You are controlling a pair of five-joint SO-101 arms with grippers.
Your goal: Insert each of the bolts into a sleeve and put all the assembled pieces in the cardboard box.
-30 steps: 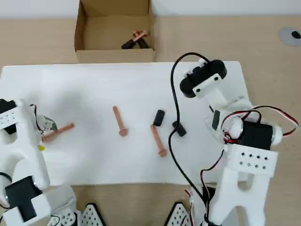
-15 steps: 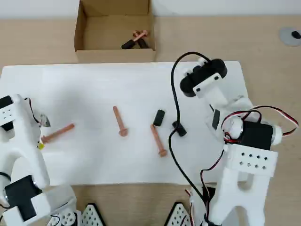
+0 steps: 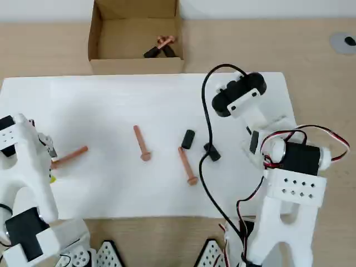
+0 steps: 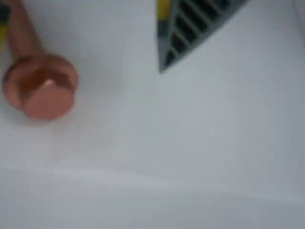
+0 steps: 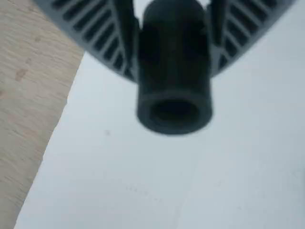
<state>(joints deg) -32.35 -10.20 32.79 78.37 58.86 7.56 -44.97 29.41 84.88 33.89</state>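
left claw [image 3: 51, 156]: fingers spread, nothing clamped. sits low at the left edge of the white mat [image 3: 111, 100].
left bolt [image 3: 69, 157]: flat on the mat by that left edge, one end at the left claw. wrist view shows its head [image 4: 40, 86] apart from the one visible fingertip [image 4: 186, 33].
right claw [image 5: 174, 52]: closed on a black sleeve [image 5: 174, 95], open bore facing the wrist camera. over the mat just inside its right edge, wooden table [image 5: 28, 95] beside it.
loose bolts: two on mid-mat, one [image 3: 142, 143] centre, one [image 3: 187, 165] right of centre.
loose sleeves: two black ones [image 3: 188, 139] [image 3: 212, 152] right of centre, both to the right of the second bolt's upper end.
cardboard box [image 3: 136, 65]: on the table, against the mat's far edge.
assembled pieces [image 3: 161, 47]: in the box, right side. can't tell the count.
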